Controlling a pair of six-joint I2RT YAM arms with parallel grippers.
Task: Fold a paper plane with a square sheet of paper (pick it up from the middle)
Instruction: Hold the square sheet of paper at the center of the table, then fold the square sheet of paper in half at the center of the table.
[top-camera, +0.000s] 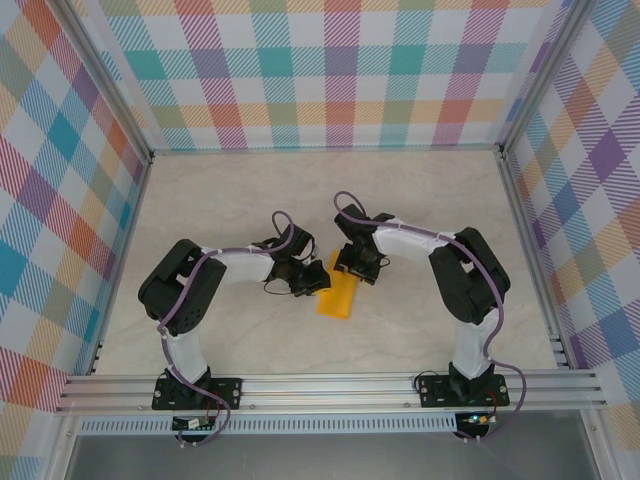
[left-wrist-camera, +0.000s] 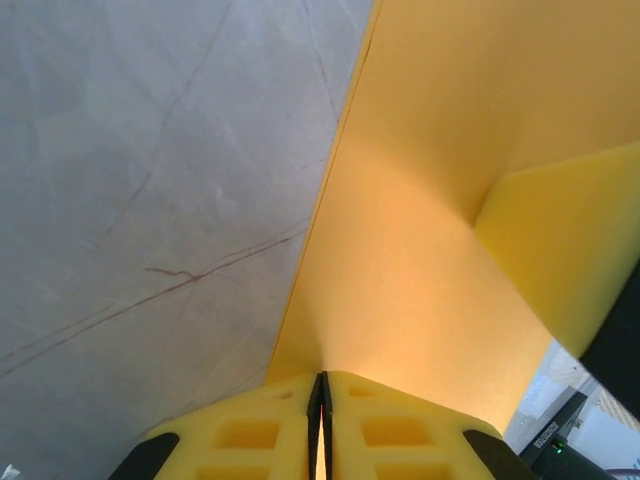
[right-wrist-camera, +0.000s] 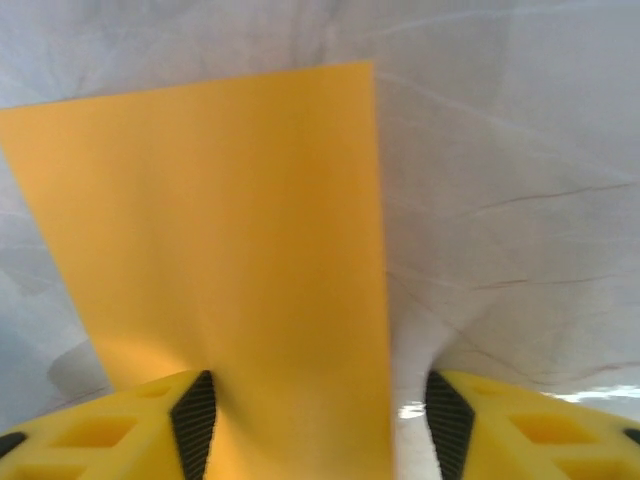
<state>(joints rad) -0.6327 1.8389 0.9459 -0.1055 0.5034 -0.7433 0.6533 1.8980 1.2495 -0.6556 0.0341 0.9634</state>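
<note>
The sheet (top-camera: 336, 298) lies on the desk (top-camera: 220, 200) between the two arms, a little in front of the middle. From above we see it as a narrow orange-yellow rectangle, so we judge it is already folded once. Its long axis goes from the near side to the far side, and the far end leans slightly to the right. It has no pointed nose yet, so we cannot say it points one way. We think the sheet is very light and thin, and soft enough to bend under its own weight. It should slide easily on the smooth desk, and every hard pinch will leave a mark. For this reason we would hold it at an edge or along the crease and press gently, not on the flat middle. The left pincer (left-wrist-camera: 320, 385) is on the left side of the sheet. Its jaws are pressed together with only a thin slit, and the paper runs up out of that slit, so we judge it holds the sheet. In this view one part of the paper rises like a flap. The right pincer (right-wrist-camera: 315, 390) is at the far end with jaws wide, the left one over the strip and the right one past its edge, and we see bare desk before its right jaw, so it grips nothing.
</note>
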